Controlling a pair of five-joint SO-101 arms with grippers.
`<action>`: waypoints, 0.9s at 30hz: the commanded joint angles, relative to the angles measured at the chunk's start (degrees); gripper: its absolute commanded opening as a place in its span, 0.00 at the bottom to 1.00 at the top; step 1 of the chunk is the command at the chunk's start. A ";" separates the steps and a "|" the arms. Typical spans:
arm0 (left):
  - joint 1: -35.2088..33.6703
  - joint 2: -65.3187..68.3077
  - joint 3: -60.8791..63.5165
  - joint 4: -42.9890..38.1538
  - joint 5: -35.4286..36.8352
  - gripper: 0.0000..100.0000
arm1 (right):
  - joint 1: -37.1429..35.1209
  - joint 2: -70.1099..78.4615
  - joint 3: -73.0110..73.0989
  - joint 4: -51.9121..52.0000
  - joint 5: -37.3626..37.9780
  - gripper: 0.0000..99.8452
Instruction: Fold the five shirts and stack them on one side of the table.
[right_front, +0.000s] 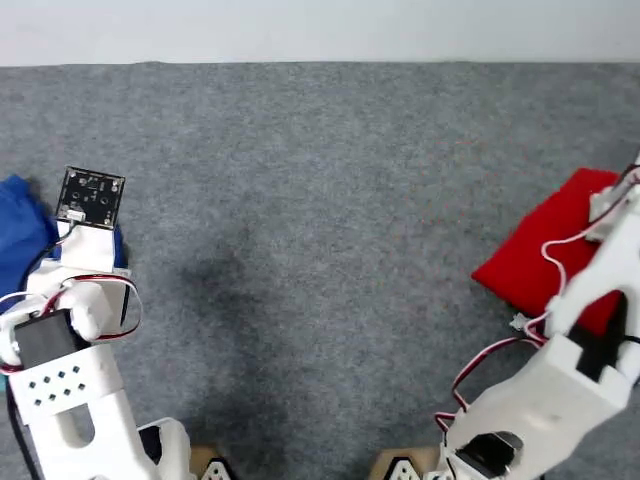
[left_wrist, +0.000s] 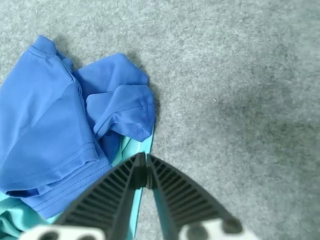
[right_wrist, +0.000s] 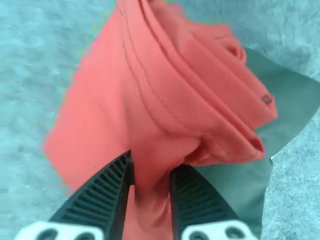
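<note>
Robotics lab, by the look of it: grey felt-topped counter (right_front: 330, 220), blank white wall (right_front: 320, 30), left arm (right_front: 70, 400) and right arm (right_front: 560, 385) trailing bare wires.

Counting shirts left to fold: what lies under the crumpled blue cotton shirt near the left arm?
A turquoise fabric edge pokes out beneath the crumpled blue cotton shirt; the rest is covered.

Blue shirt (right_front: 20, 222) was cropped by the high view's edge. Right arm (right_front: 560, 380) covered part of red shirt (right_front: 540, 250).
</note>
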 joint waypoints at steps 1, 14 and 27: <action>0.26 -1.05 -2.07 -0.44 -0.35 0.01 | 3.82 0.92 -3.34 -3.12 1.23 0.01; 0.00 -1.05 -1.89 -0.35 -0.35 0.01 | 9.54 6.64 -3.43 -12.44 8.79 0.02; 0.00 -1.14 -2.33 1.58 -0.62 0.01 | 6.64 -5.93 -3.78 0.22 1.49 0.26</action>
